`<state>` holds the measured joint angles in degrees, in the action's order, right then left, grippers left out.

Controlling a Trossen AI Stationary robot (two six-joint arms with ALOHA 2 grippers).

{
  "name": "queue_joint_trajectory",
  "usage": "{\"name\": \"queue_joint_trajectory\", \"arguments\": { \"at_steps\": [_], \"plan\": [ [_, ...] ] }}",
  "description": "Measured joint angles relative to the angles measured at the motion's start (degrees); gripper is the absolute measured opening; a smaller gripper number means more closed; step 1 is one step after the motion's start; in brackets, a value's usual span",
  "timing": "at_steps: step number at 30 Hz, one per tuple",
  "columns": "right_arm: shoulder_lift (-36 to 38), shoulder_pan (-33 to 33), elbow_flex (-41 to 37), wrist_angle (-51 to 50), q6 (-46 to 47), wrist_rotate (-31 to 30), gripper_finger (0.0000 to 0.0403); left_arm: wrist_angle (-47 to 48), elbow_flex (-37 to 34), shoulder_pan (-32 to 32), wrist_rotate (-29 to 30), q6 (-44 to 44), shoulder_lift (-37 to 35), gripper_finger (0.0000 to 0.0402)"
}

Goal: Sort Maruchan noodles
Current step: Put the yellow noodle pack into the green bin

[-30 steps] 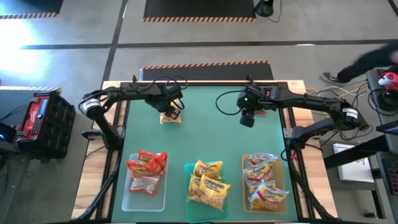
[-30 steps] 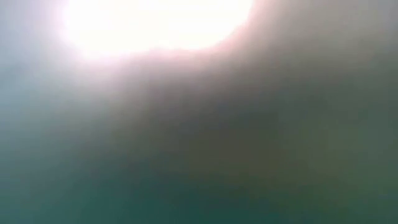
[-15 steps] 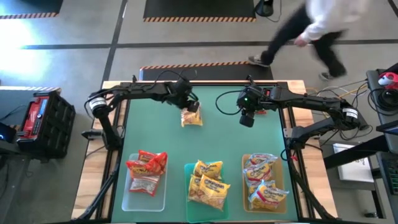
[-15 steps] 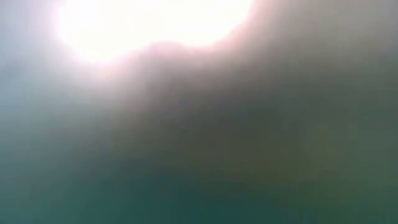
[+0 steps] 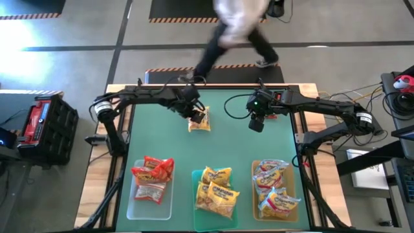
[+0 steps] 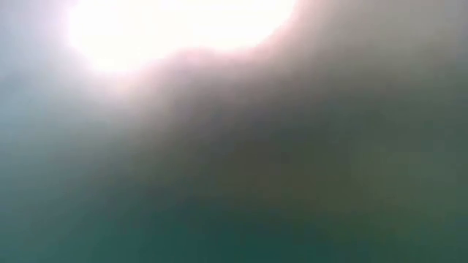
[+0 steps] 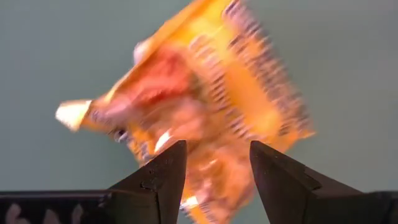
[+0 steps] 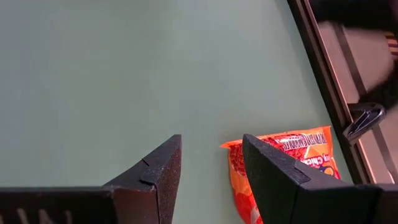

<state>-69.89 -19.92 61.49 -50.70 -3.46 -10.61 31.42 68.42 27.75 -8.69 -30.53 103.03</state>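
Orange packet (image 5: 199, 120) now farther right

Left gripper (image 5: 194, 113) is above an orange noodle packet (image 5: 200, 121) on the green table (image 5: 220, 145).

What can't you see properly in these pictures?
- Low view: everything; glare and haze fill the whole picture.
- Left wrist view: the printing on the orange packet beneath the left gripper is blurred.
- Right wrist view: the red packet beyond the right gripper is partly hidden by a finger and cut off by the bottom edge.
- High view: the person passing behind the table is a blur.
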Motion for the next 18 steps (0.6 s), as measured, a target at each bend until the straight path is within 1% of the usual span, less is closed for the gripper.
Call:
{"name": "queue_joint_trajectory", "arguments": {
  "at_steps": [5,10,16,18],
  "plan": [
    [0.0,0.02,0.0,0.25,-0.11,-0.2,0.016,-0.32,-4.44,0.11,1.82,-1.87,0.1,0.0162],
    [0.0,0.0,0.0,3.17,0.63,-2.13,0.016,-2.61,-8.43,0.02,2.27,-5.05,-0.38,0.0163],
    [0.0,0.02,0.0,9.86,0.8,-2.95,0.016,-6.32,-9.85,-0.88,3.73,-8.73,-0.32,0.0163],
    [0.0,0.02,0.0,10.93,3.01,-2.95,0.016,-6.18,-9.96,-1.04,5.05,-9.39,-0.31,0.0163]
  ]
}}
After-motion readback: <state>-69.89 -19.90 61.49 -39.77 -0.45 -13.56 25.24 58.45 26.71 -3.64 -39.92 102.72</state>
